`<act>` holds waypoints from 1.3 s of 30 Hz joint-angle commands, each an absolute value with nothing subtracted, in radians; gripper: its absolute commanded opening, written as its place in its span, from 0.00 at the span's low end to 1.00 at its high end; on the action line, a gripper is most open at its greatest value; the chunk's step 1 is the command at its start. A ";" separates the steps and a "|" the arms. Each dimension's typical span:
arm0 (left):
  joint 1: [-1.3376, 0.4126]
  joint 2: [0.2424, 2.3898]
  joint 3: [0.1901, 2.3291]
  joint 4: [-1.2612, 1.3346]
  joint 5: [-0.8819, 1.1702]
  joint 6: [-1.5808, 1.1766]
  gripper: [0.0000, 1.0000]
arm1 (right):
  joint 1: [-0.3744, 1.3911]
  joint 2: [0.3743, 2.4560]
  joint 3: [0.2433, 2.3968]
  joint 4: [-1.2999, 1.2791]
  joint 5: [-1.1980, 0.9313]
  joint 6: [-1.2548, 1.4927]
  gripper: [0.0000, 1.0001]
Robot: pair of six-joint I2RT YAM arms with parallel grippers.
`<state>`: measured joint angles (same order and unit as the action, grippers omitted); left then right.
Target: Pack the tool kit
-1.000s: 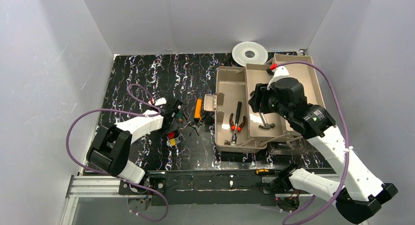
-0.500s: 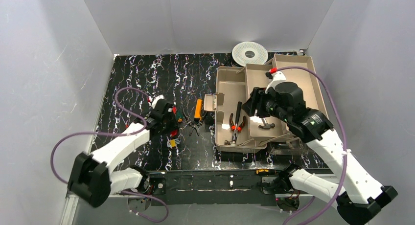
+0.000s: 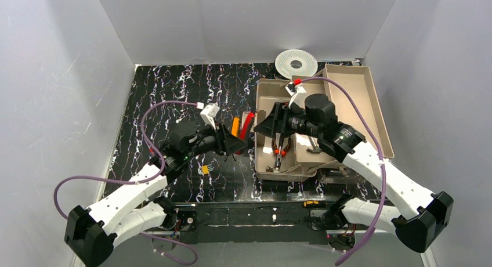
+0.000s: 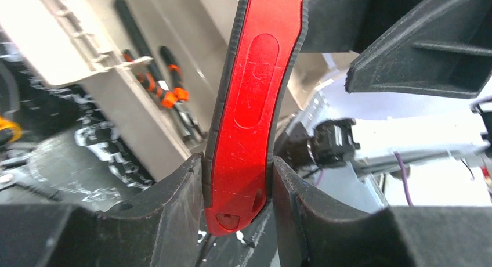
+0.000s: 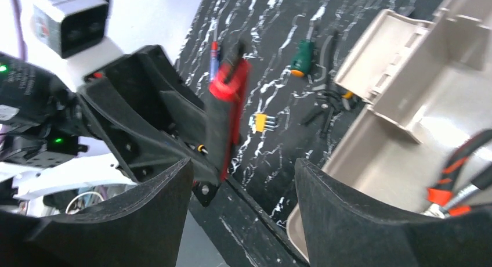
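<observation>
Left gripper (image 4: 237,162) pinching red-and-black tool (image 4: 255,98), right gripper (image 5: 243,168) spread wide facing it, beside open toolbox (image 3: 272,98)

Glossy red with a black rim on the flat tool (image 4: 252,110); black veined with white streaks across the tabletop (image 3: 191,93). Beige for the toolbox tray (image 3: 270,96), black with orange-red bands on the pliers (image 3: 279,148), green with an orange tip on the screwdriver (image 5: 301,57). White for the spool (image 3: 296,62) and arm shells (image 3: 377,168), purple for the cables (image 3: 165,104).
</observation>
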<state>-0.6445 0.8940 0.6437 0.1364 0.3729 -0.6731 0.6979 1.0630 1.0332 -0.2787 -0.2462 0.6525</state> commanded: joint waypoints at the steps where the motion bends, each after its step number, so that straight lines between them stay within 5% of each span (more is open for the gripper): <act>1: -0.705 0.935 0.675 0.301 0.529 -0.674 0.00 | 0.739 1.057 1.018 -0.096 -0.298 0.679 0.73; 24: -0.728 1.113 0.618 1.148 0.721 -1.312 0.00 | 0.742 0.896 0.793 0.364 -0.501 0.673 0.74; 29: -0.728 1.112 0.616 1.132 0.721 -1.303 0.00 | 0.742 0.881 0.790 0.357 -0.490 0.669 0.58; 35: -0.729 1.093 0.609 1.063 0.714 -1.265 0.01 | 0.744 0.857 0.779 0.366 -0.469 0.669 0.22; 37: -0.729 1.089 0.607 1.041 0.715 -1.252 0.13 | 0.742 0.847 0.781 0.351 -0.452 0.664 0.09; 39: -0.729 1.085 0.605 1.020 0.726 -1.227 0.43 | 0.742 0.834 0.788 0.316 -0.417 0.656 0.02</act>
